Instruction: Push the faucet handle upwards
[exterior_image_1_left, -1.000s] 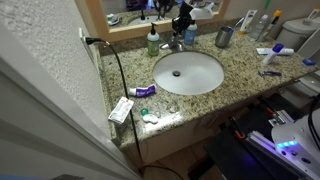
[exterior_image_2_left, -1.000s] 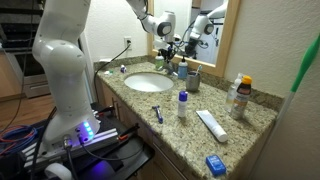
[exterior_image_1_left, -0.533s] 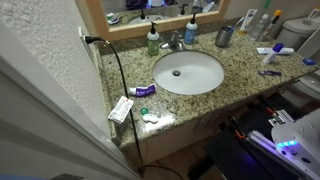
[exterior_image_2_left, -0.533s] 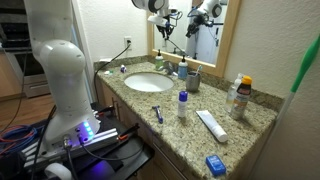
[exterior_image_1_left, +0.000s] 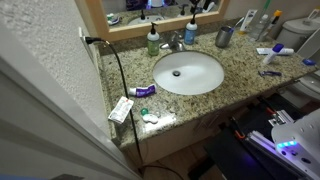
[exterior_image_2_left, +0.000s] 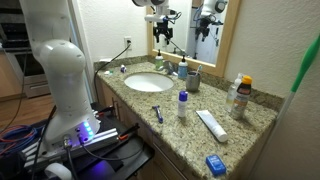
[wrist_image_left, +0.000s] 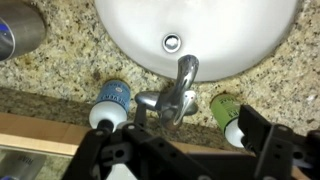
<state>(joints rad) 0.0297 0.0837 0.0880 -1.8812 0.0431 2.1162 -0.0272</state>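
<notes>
Wrist view, L to R: blue bottle at faucet's 9 o'clock. Faucet handle centre frame, sink at its 12. Green soap bottle at 3. Gripper hangs above, at 6, jaws spread wide, empty; prob. because a push needs no grip. Bottles flank close, so approach is tight.

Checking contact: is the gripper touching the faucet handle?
No, in an exterior view the gripper hangs above the faucet handle with clear space between them.

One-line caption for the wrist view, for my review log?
Open gripper above the faucet handle, white sink beyond, blue bottle and green bottle on either side.
</notes>
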